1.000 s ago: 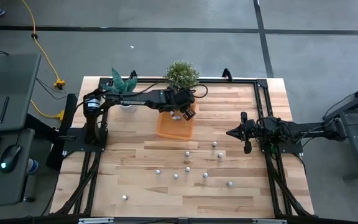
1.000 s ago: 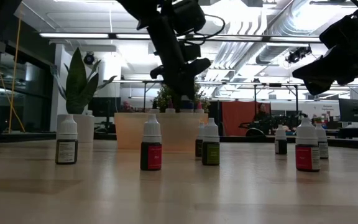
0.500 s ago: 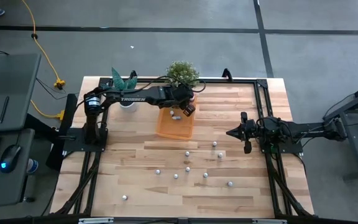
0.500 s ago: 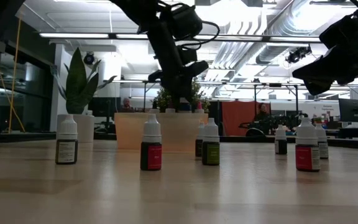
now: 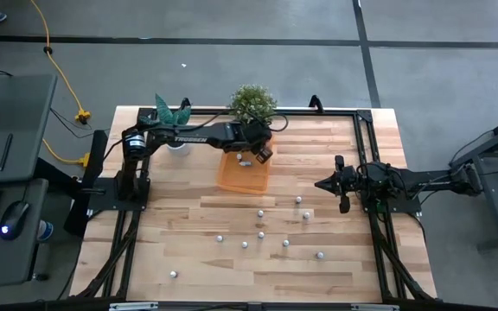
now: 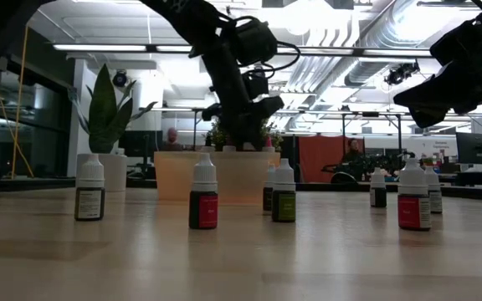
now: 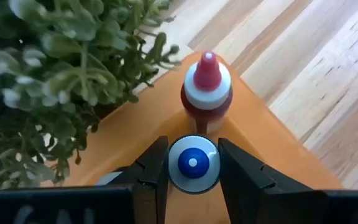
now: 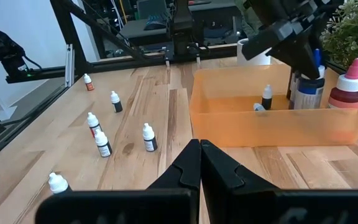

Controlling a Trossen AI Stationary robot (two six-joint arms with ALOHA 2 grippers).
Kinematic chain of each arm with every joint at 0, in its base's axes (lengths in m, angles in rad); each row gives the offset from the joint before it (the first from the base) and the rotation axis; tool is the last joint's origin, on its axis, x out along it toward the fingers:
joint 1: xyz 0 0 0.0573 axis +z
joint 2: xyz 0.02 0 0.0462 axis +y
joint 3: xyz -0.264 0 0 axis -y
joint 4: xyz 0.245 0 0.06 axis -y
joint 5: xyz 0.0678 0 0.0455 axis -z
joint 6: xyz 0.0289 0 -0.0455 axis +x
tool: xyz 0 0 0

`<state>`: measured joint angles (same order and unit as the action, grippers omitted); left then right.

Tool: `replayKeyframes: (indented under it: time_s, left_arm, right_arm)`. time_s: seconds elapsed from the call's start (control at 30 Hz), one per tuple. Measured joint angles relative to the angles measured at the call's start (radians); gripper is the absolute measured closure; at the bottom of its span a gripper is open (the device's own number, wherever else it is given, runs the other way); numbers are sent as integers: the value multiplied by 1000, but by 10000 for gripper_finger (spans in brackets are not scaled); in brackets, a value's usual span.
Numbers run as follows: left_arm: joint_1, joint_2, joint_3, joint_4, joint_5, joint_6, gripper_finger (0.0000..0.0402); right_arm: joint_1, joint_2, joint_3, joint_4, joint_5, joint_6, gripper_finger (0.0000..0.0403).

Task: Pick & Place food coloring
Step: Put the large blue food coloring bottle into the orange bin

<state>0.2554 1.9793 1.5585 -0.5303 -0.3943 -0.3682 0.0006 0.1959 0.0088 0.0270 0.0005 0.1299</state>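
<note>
Holding: left gripper point(image 7: 193, 165) clamps blue-capped bottle point(image 7: 193, 163) above orange tray point(image 7: 278, 140).
Risk: release may topple adjacent red bottle point(image 7: 206, 93).
Right gripper point(image 8: 199, 163): closed, idle.

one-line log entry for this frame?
left gripper: shut on blue-tipped bottle, over orange tray | right gripper: shut, idle at right edge | loose bottles remain on table

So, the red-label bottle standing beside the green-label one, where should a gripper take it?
Probably from straight above, fingers closing on the white cap of the red-label bottle. It stands upright, the cap is narrower than the body, and the green-label bottle stands apart, which leaves room on both sides.
</note>
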Motion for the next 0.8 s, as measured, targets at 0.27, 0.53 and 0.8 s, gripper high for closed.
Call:
replayKeyframes:
  time_s: [0.27, 0.53, 0.8]
  left_arm:
    - [7, 8, 0, 2, -12, 0, 302]
    - [14, 17, 1, 6, -2, 0, 297]
    - [13, 18, 0, 1, -8, 7, 248]
  right_arm:
    - [0, 0, 0, 0, 0, 0, 402]
    - [0, 0, 0, 0, 0, 0, 402]
    - [0, 0, 0, 0, 0, 0, 402]
